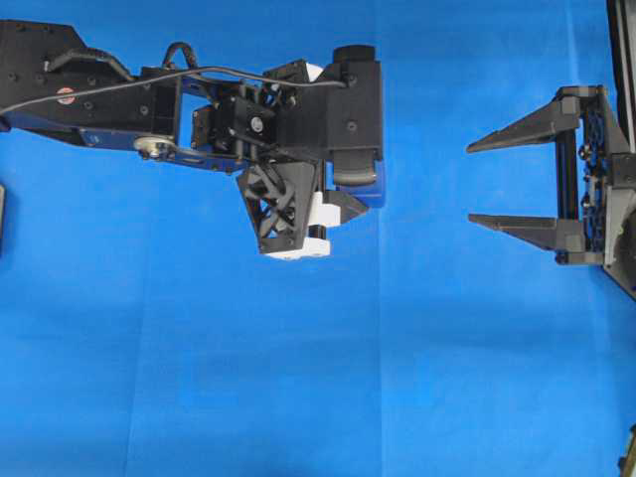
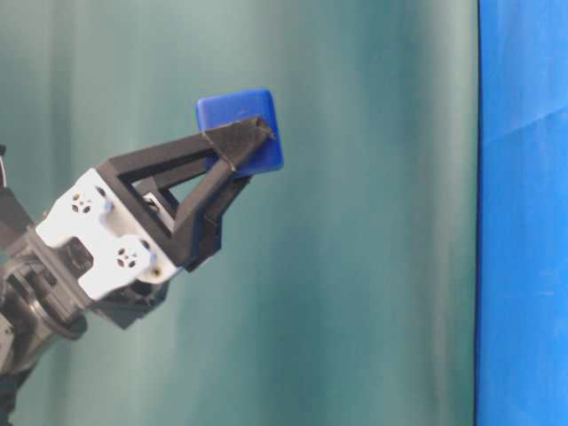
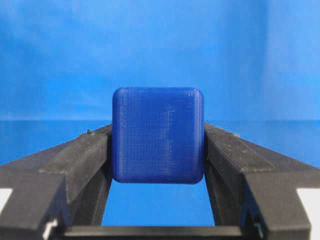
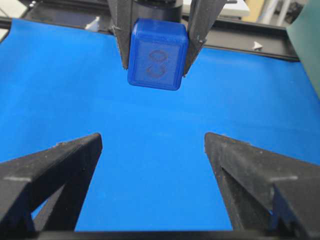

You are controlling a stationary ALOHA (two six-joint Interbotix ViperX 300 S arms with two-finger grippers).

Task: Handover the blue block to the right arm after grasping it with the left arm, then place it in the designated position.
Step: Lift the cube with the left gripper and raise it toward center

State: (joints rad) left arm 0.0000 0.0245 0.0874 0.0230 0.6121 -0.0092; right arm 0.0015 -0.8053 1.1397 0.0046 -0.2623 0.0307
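The blue block (image 1: 371, 187) is a small dark-blue cube held off the blue cloth between the fingers of my left gripper (image 1: 360, 189), which has white end pieces. It sits in the middle of the left wrist view (image 3: 158, 135), pinched on both sides by the black fingers (image 3: 82, 160). From table level the block (image 2: 238, 124) is raised in the air. My all-black right gripper (image 1: 470, 185) is open and empty, facing the block across a gap. In the right wrist view the block (image 4: 156, 54) hangs ahead of the spread right gripper (image 4: 150, 137). I cannot make out the designated position.
Blue cloth (image 1: 298, 378) covers the table. A dark object (image 1: 2, 219) sits at the left edge. A black frame rail (image 4: 260, 45) runs along the cloth's far edge. A green backdrop (image 2: 373, 266) stands behind the left gripper.
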